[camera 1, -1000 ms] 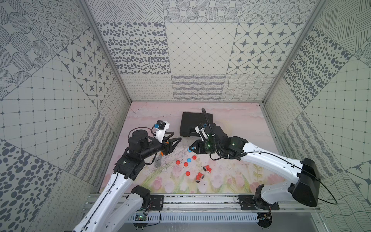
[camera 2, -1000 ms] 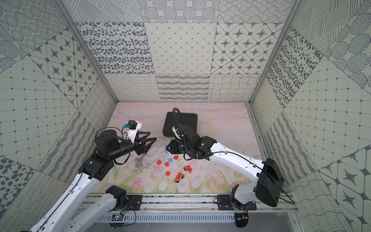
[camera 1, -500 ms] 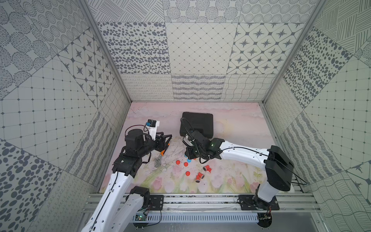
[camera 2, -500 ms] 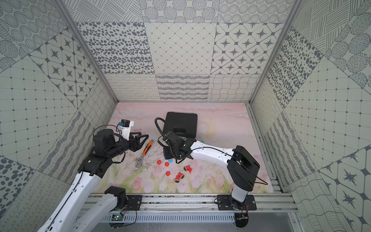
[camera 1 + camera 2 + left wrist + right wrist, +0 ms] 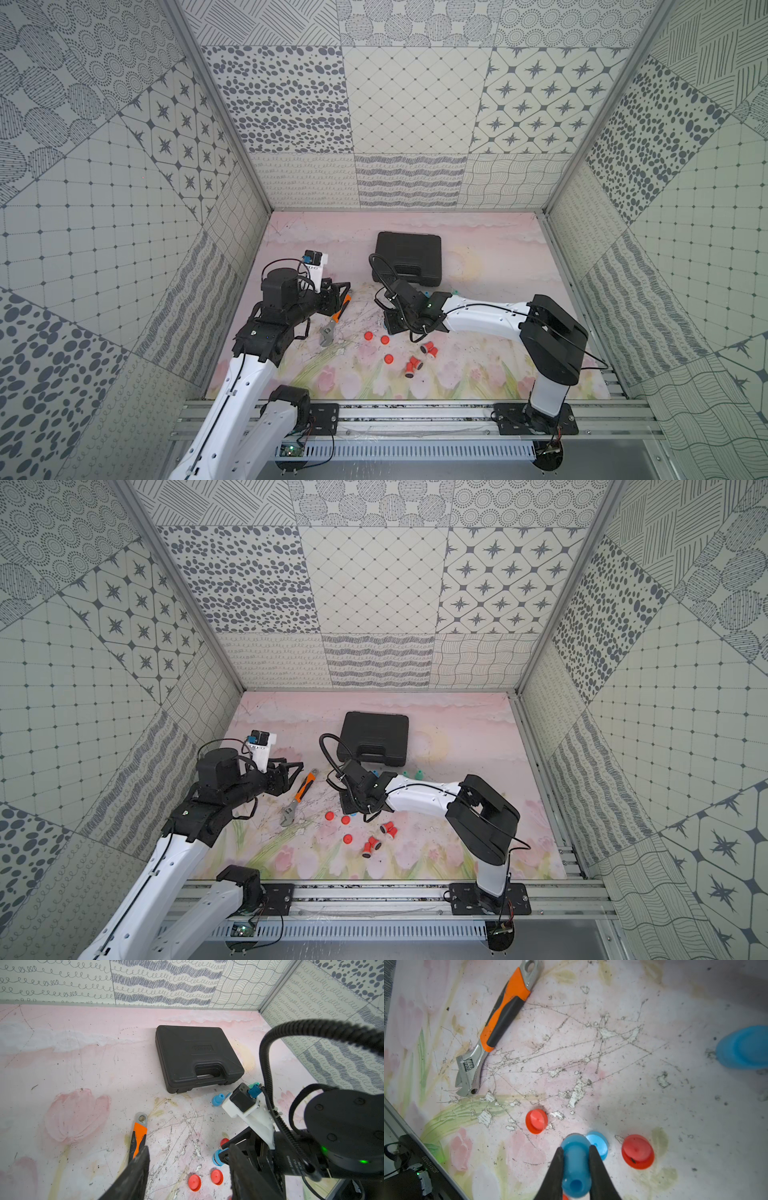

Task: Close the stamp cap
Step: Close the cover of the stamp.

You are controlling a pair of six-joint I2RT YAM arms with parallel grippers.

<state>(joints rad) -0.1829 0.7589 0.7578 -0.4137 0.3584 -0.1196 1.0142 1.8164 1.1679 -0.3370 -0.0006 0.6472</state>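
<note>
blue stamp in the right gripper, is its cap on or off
Off. The right gripper is shut on the blue stamp; the lighter blue cap lies on the mat beside its wide end, not over it.

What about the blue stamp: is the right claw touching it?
Touching. The right wrist view shows the right claw squeezing the blue stamp from both sides, no gap.

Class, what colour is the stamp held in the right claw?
The stamp is blue; clearest in right wrist view.
</note>
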